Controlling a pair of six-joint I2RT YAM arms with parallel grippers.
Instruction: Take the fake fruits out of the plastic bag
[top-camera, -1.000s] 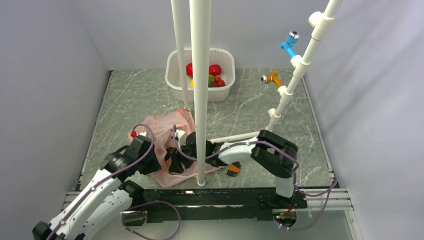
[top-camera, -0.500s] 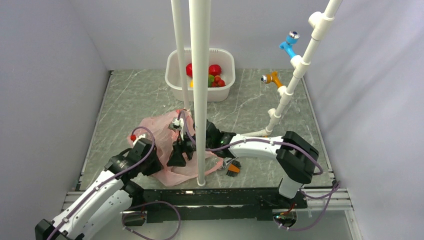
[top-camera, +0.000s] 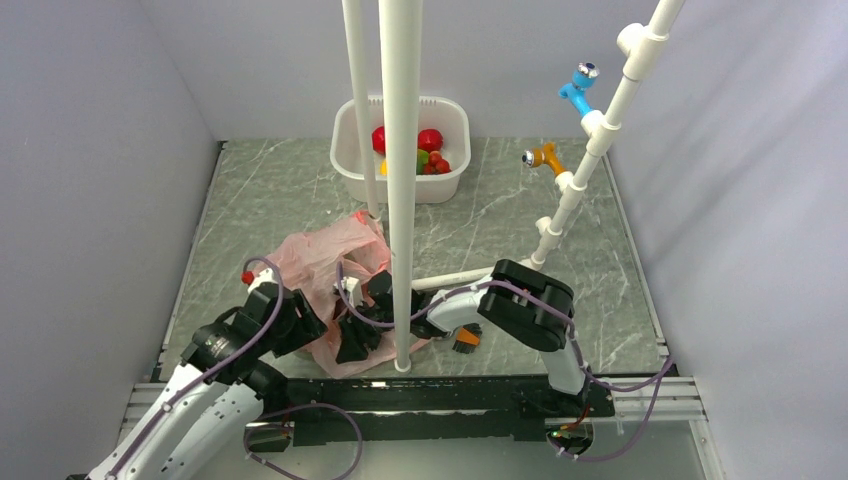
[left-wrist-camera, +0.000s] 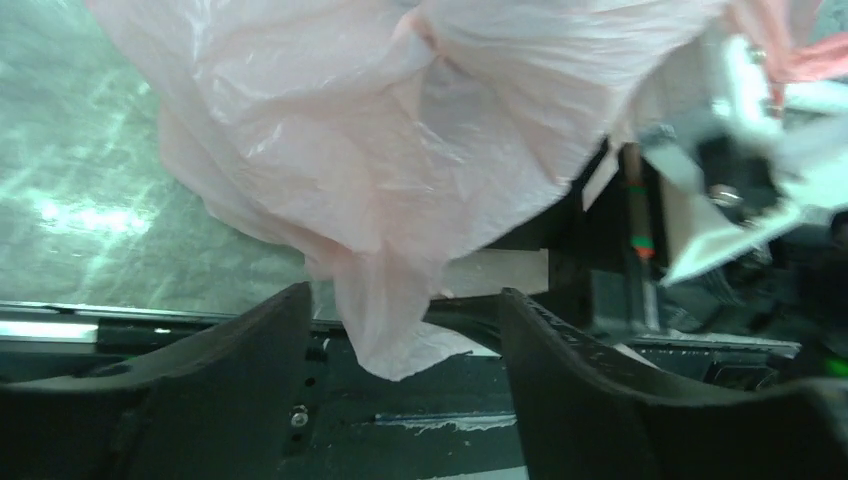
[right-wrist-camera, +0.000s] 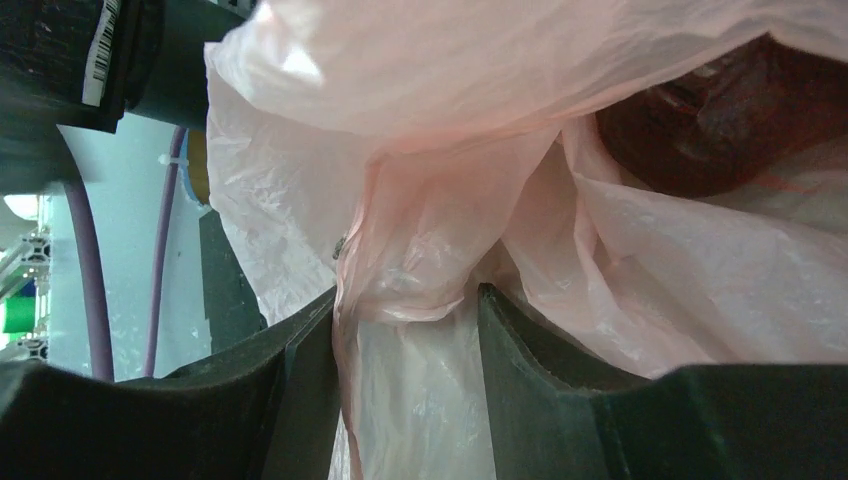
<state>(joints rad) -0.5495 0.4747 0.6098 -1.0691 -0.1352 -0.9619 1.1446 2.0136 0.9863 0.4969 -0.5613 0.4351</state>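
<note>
Film of the plastic bag (right-wrist-camera: 560, 90) lies loosely between the right jaws, which stand about half open, their dark fingers (right-wrist-camera: 560, 400) not squeezing it. Just past those fingers, one dark red round piece of the fake fruits (right-wrist-camera: 700, 130) shows dimly through the pink film, inside the bag. The left jaws stand well apart; a loose fold of the bag hangs down between their fingers (left-wrist-camera: 230, 370) without being squeezed. Seen from above, the bag lies crumpled on the table (top-camera: 270, 190) near the front edge. The left arm (top-camera: 215, 350) is at its near-left side and the right arm (top-camera: 525, 305) reaches in low from the right, so both sets of jaws meet the bag along its near edge. A thick white pole (top-camera: 401, 200) stands in front of the bag and hides part of the right arm. An orange-handled tool (top-camera: 466, 338) lies just beside that arm. Well apart, at the far edge of the table, a white tub (top-camera: 435, 187) holds more fake fruits: red pieces and a green one. On the right, a slanted white pole (top-camera: 600, 130) carries a blue fitting (top-camera: 577, 85) and an orange fitting (top-camera: 541, 157).
</note>
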